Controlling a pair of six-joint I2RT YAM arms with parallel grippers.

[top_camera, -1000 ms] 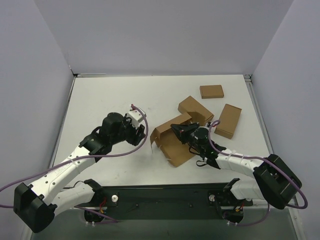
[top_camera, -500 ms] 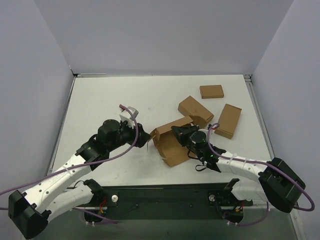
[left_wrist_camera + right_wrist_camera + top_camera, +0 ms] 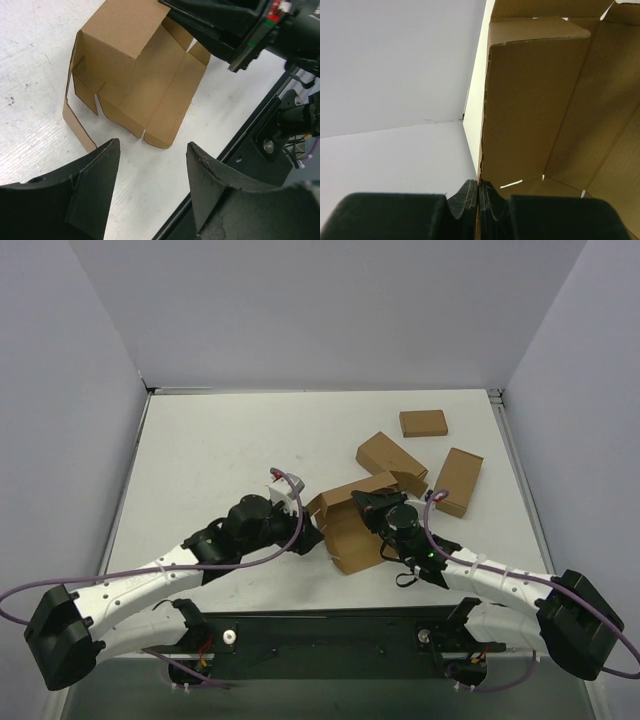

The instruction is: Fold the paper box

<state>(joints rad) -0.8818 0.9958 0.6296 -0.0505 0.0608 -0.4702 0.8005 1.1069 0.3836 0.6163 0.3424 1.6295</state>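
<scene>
The paper box (image 3: 348,530) is a brown cardboard blank, partly folded, with one panel raised and flaps spread on the table. My right gripper (image 3: 371,503) is shut on the edge of a raised panel; in the right wrist view the pads (image 3: 470,192) pinch the cardboard wall (image 3: 535,110) between them. My left gripper (image 3: 311,539) stands open just off the blank's near-left side, holding nothing. In the left wrist view its fingers (image 3: 95,190) frame bare table, with the box (image 3: 135,75) lying just beyond the tips.
Three smaller ready-made brown boxes lie at the back right: one flat (image 3: 423,423), one long (image 3: 457,481), one (image 3: 392,462) right behind the blank. The black base rail (image 3: 330,625) runs along the near table edge. Grey walls enclose the table.
My left arm has swung right and slightly toward the near table edge, to the blank's near-left side, and its jaws have opened wider. The right gripper has shifted the held blank slightly to the right.
</scene>
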